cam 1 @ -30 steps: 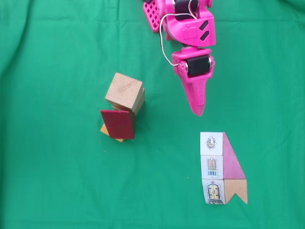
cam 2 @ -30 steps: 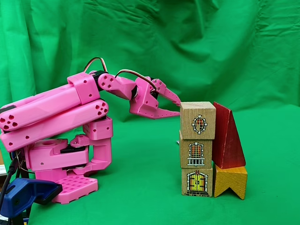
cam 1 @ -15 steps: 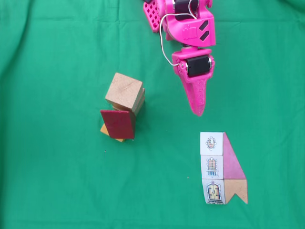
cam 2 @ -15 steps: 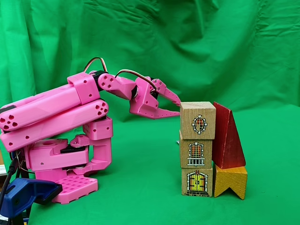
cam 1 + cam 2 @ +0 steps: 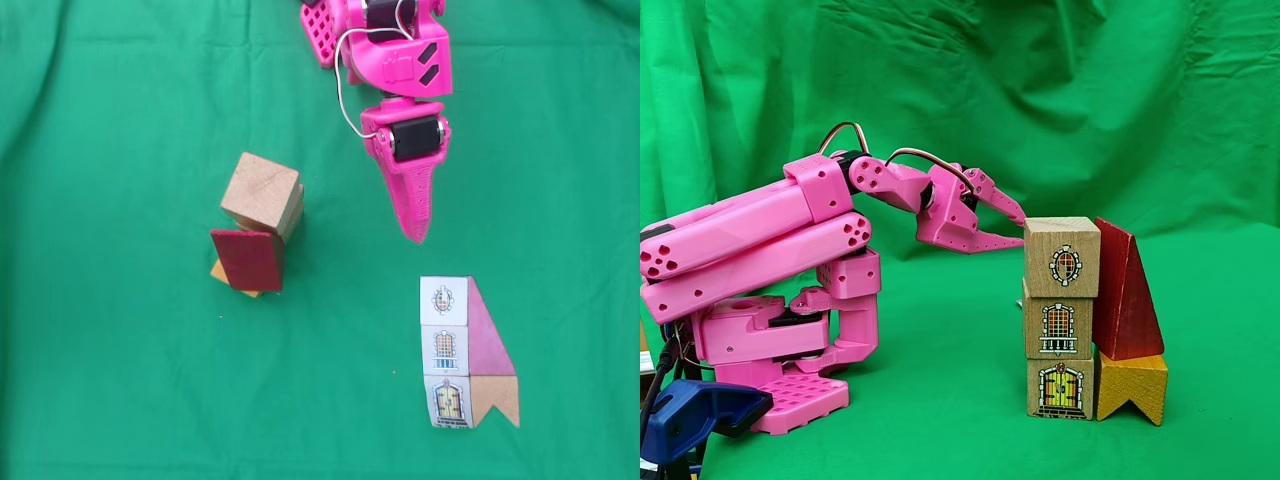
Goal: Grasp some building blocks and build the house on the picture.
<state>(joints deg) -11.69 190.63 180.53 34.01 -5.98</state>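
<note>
1. In the side-on fixed view the house (image 5: 1090, 320) stands nearest, on the green cloth (image 5: 940, 420): three pale tan cubes are stacked in a column, the bottom one (image 5: 1060, 388) with a door print, the middle one (image 5: 1057, 322) with a window, the top one (image 5: 1062, 257) with a round window
2. Touching the right of that column, an orange-yellow notched block (image 5: 1132, 385) sits on the cloth, and the dark red wedge (image 5: 1125, 295) stands upright on it, leaning against the upper cubes
3. Just left of the top cube hangs the pink gripper (image 5: 1016, 226); its two fingers are slightly parted at the tips and hold nothing, and the lower tip only looks near the cube's left face, being well behind the cube and not touching it
4. Farther left sits the folded pink arm (image 5: 760, 240) on its base, with a blue clamp (image 5: 690, 420) at the lower corner
5. From above, the house (image 5: 256, 222) lies left of centre, the gripper (image 5: 415, 232) points down the frame well to its right, and the picture (image 5: 468, 352) lies flat below the gripper tip, apart from it
</note>
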